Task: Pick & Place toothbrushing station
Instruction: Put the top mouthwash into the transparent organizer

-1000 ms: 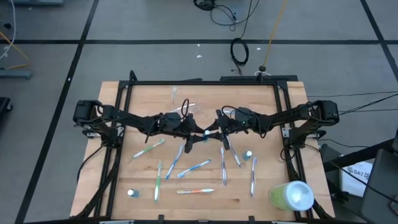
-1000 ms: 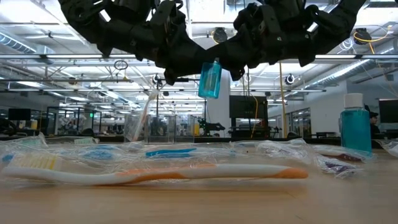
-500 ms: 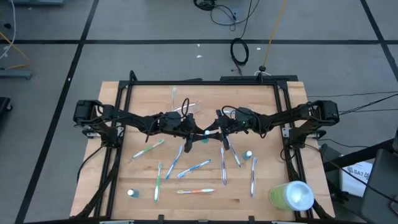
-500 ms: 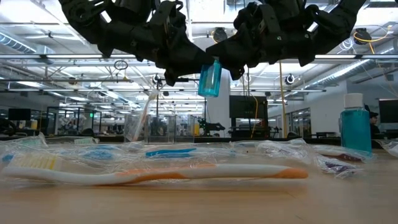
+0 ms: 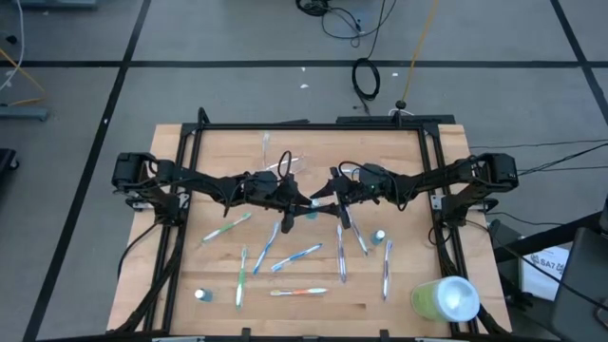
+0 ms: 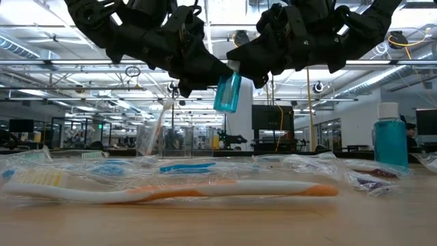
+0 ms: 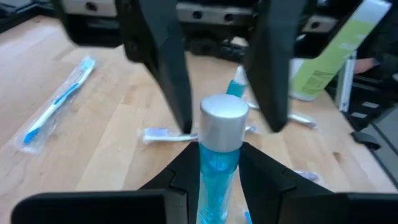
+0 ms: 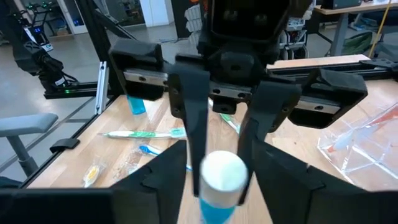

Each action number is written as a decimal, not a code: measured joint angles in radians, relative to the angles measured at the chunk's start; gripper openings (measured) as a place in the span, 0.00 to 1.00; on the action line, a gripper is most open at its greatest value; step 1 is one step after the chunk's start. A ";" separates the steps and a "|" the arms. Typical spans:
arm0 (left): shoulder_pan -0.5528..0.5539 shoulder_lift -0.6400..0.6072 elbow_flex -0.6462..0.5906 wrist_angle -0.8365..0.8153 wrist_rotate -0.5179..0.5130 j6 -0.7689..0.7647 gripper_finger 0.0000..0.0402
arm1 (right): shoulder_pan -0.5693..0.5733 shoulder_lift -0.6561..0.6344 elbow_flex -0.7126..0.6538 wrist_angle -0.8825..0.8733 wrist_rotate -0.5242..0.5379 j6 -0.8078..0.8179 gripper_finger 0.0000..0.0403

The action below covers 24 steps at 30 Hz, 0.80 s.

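A small clear blue tube with a white cap (image 6: 227,91) is held in the air over the middle of the wooden bench (image 5: 218,275), between both arms. The left jaws (image 7: 217,158) are clenched on its body; the right jaws (image 8: 219,149) straddle its cap, whether gripping cannot be told. For a clean handover, one grip should be confirmed before the other is released. Thin plastic-wrapped toothbrushes (image 5: 296,256) lie scattered nearer; the clear cup (image 8: 364,140) lies on the bench's far side

Large "SA7" readable on the white sheet at the right, lime-green cylinder (image 7: 326,53) bears small print (too blurred to make out)
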 joint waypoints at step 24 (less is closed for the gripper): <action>0.096 -0.241 0.000 -0.246 -0.297 0.077 0.23 | -0.075 -0.371 -0.283 -0.046 0.095 0.032 0.42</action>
